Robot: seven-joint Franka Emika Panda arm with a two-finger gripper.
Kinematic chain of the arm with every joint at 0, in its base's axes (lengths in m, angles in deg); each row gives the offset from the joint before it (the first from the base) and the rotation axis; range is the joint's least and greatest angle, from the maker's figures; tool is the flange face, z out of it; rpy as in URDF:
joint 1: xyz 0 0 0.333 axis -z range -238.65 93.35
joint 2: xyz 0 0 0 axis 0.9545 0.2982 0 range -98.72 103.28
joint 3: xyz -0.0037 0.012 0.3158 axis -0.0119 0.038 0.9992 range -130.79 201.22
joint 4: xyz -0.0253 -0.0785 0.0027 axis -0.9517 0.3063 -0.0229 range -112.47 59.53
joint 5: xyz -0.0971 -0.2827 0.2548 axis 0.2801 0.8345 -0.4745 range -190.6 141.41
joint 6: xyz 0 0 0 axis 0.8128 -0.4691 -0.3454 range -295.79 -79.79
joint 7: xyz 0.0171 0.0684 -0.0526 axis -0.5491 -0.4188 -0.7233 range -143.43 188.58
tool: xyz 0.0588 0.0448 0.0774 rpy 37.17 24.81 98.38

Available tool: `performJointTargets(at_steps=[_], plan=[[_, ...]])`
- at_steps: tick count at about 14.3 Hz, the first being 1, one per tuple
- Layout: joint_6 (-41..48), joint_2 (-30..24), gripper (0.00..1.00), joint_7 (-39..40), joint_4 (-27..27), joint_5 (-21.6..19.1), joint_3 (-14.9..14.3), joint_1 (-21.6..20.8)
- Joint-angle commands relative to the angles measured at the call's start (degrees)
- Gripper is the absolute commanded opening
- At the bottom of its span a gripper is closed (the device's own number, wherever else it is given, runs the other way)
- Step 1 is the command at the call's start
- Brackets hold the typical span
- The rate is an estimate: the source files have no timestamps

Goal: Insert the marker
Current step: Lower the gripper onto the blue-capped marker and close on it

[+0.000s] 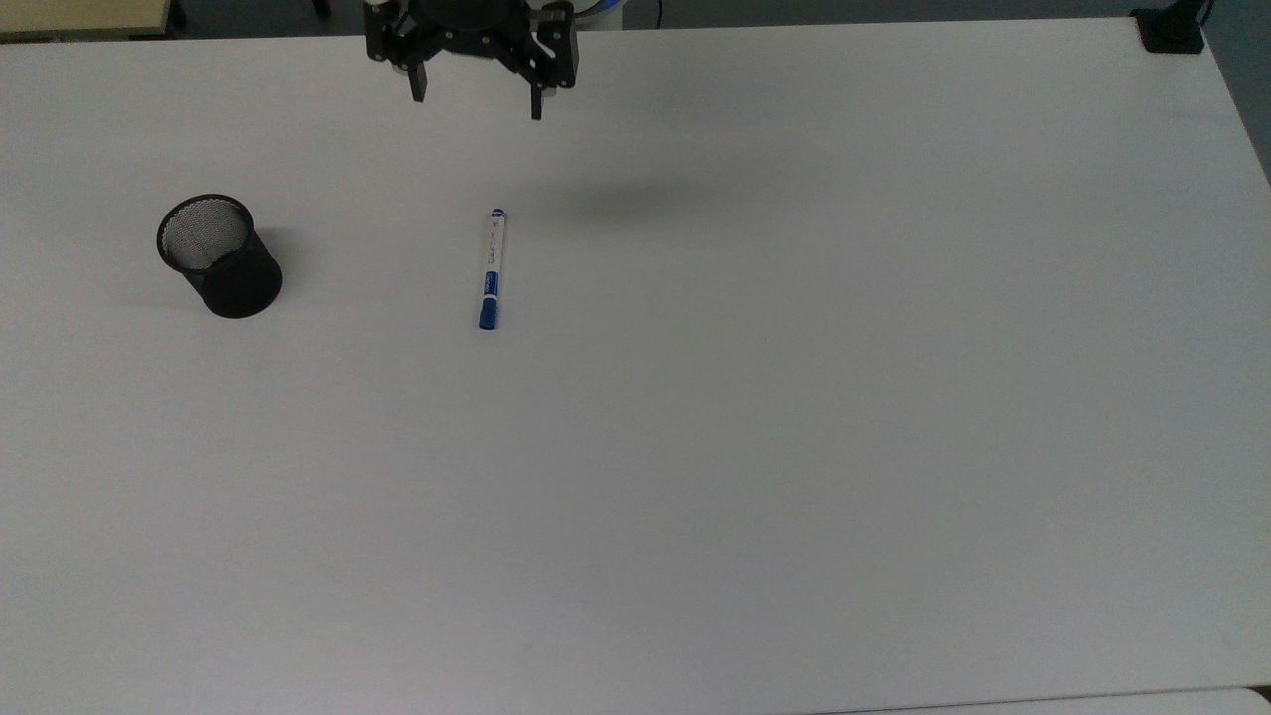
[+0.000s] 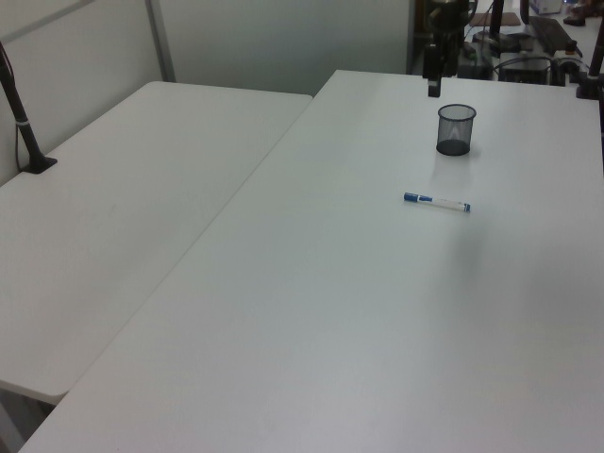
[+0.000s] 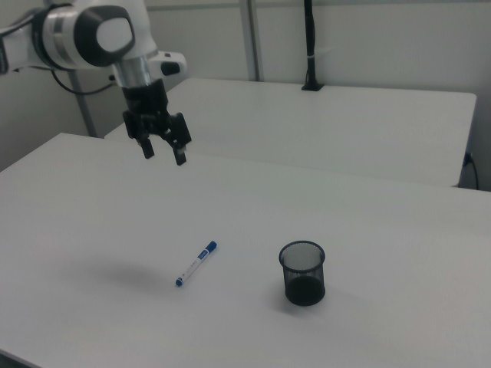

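Note:
The marker [image 1: 491,269] lies flat on the white table [image 1: 755,417], white barrel with a blue cap toward the top view's bottom; I also see the marker [image 2: 437,201] in the left view and the marker [image 3: 196,263] in the right view. A black mesh cup [image 1: 218,254] stands upright to the top view's left of it, also seen as the cup [image 2: 455,129] and the cup [image 3: 303,273]. My gripper [image 1: 478,102] hangs open and empty in the air above the table's far edge, well clear of the marker; the gripper [image 3: 163,154] shows both fingers spread.
A second white table [image 2: 113,217] adjoins on the left view's left, with a black post [image 2: 21,123] clamped to it. A black clamp [image 1: 1172,30] sits at the top view's upper right corner. Cluttered equipment [image 2: 528,38] stands beyond the far edge.

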Motion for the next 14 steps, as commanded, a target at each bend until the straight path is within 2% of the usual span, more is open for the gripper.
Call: performJointTargets(at_steps=[1,3,6,9,12,13,14], plan=[[-6.4,1.91,1.0,3.18,-4.94,0.37,0.41,1.88],[-10.29,3.39,1.0,3.19,-7.51,0.54,0.41,2.66],[-13.89,8.83,1.0,2.4,-8.57,4.23,0.5,2.67],[-16.26,11.39,1.0,2.4,-9.79,4.23,0.5,2.85],[-24.95,13.33,0.89,-0.12,-14.01,3.8,0.67,2.67],[-26.28,14.38,0.84,-2.15,-14.02,3.88,0.85,2.58],[-27.6,15.61,0.74,-3.39,-13.93,3.88,1.03,2.32]])
